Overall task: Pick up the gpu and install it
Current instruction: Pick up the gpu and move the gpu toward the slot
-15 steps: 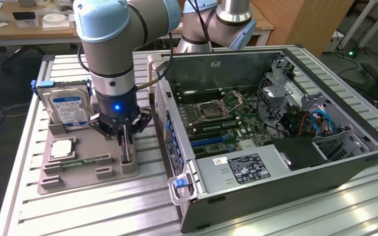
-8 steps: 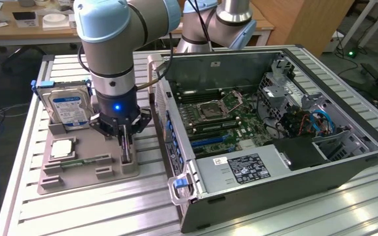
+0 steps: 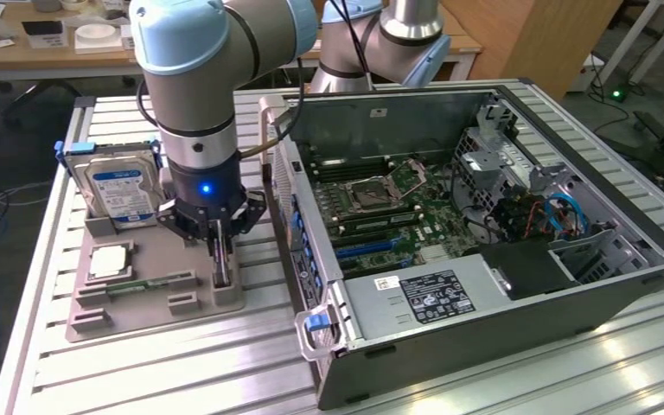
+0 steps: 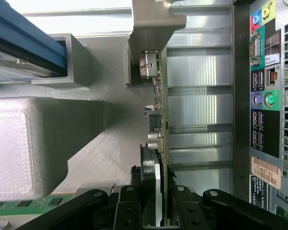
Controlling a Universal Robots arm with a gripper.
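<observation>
The gpu (image 3: pixel 224 275) is a thin dark card standing on edge in a slot at the near right of the grey holder tray (image 3: pixel 165 246). My gripper (image 3: pixel 221 251) comes straight down onto its top edge. In the wrist view the gpu (image 4: pixel 161 110) runs edge-on away from the camera, its far end resting in a grey bracket (image 4: pixel 151 38). There my gripper (image 4: pixel 160 175) is shut on the gpu, one black finger against each face. The card still sits in the tray's slot.
On the tray also stand a silver hard drive (image 3: pixel 124 192) with a blue-white label, a square chip (image 3: pixel 111 259) and a green memory stick (image 3: pixel 153 284). The open computer case (image 3: pixel 482 216) lies just to the exterior view's right, its rear port panel (image 4: pixel 264 96) close beside the card.
</observation>
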